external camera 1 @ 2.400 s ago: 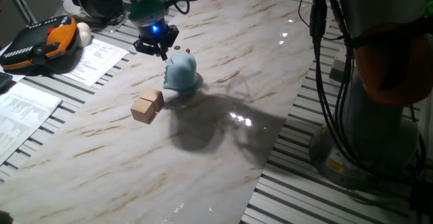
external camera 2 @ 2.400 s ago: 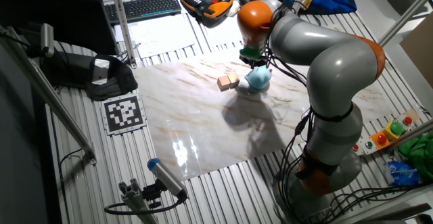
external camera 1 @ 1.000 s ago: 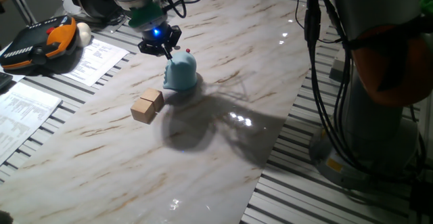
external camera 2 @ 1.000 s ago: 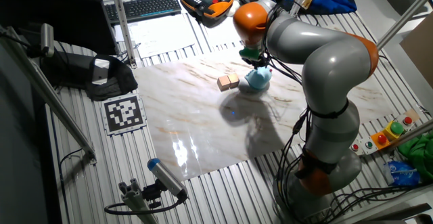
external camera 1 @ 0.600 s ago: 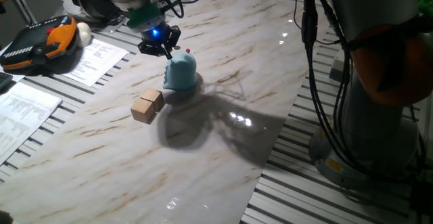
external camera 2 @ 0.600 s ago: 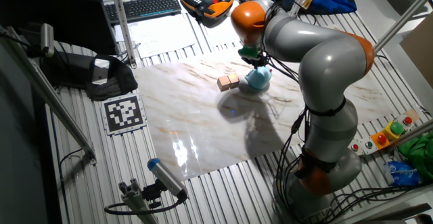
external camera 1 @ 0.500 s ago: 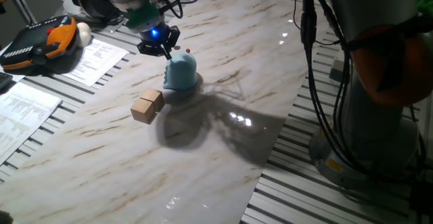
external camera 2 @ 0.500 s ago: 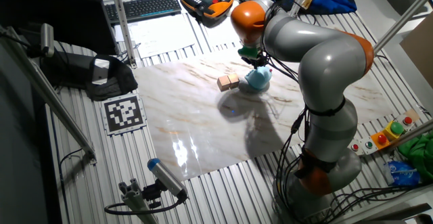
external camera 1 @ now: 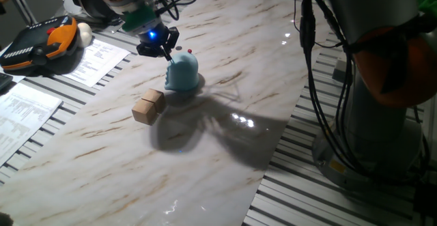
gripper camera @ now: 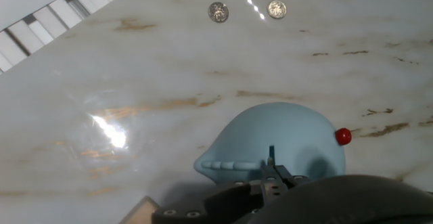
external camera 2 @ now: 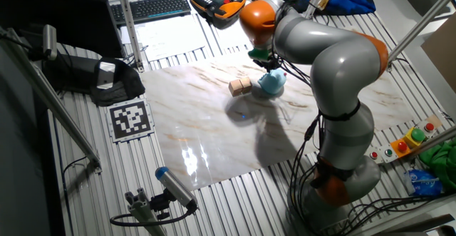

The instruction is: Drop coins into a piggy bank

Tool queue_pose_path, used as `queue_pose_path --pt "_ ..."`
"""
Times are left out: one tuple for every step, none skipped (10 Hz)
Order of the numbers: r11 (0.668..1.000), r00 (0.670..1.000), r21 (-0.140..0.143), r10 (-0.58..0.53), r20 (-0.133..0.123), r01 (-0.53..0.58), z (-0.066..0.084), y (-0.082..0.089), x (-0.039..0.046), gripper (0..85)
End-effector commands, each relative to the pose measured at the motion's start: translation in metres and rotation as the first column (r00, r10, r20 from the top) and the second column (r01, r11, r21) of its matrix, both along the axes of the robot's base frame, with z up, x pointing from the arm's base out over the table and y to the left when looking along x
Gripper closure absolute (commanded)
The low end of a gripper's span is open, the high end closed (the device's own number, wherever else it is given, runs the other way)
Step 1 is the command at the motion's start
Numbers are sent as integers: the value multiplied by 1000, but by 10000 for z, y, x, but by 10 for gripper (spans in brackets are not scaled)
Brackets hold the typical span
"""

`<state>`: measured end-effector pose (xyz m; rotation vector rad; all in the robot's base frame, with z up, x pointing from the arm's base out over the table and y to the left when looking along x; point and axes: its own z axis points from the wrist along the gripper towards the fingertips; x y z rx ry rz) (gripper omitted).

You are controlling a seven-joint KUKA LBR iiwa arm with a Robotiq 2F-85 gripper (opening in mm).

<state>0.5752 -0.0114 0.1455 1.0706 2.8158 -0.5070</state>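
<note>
The light blue piggy bank (external camera 1: 181, 73) stands on the marble table; it also shows in the other fixed view (external camera 2: 271, 83) and fills the lower middle of the hand view (gripper camera: 270, 139), with a red knob (gripper camera: 343, 137) on its side. My gripper (external camera 1: 160, 49) (gripper camera: 270, 178) hovers just over the bank's top. Its jaws are closed, and a thin dark sliver, seemingly a coin (gripper camera: 270, 155) seen edge-on, sticks out between them. Three loose coins (gripper camera: 218, 11) lie on the table beyond the bank.
Two tan wooden cubes (external camera 1: 148, 106) sit side by side left of the bank, also in the other fixed view (external camera 2: 240, 86). An orange and black pendant (external camera 1: 37, 43) and papers (external camera 1: 95, 59) lie off the table's left edge. The arm's base and cables (external camera 1: 362, 103) stand at the right.
The arm's upper links have swung slightly left, and its shadow on the table shifted with them. The gripper stays closed over the piggy bank's top.
</note>
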Motion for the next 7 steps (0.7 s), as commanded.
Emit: queue_pose_path --pt "1000 1000 -3 -5 -2 5 -2 0 2 850" --pt "1000 1000 -6 -13 -6 13 -6 -1 5 850" --pt "1000 1000 -6 -14 -10 14 -8 -5 4 850" --pt "1000 1000 -11 -12 -13 12 -10 -9 2 850" --pt "1000 1000 -17 -11 -13 11 -11 -13 1 850" --pt "1000 1000 -24 -5 -15 5 -14 -18 0 850" --pt "1000 1000 -28 -2 -15 1 -16 -21 -1 850"
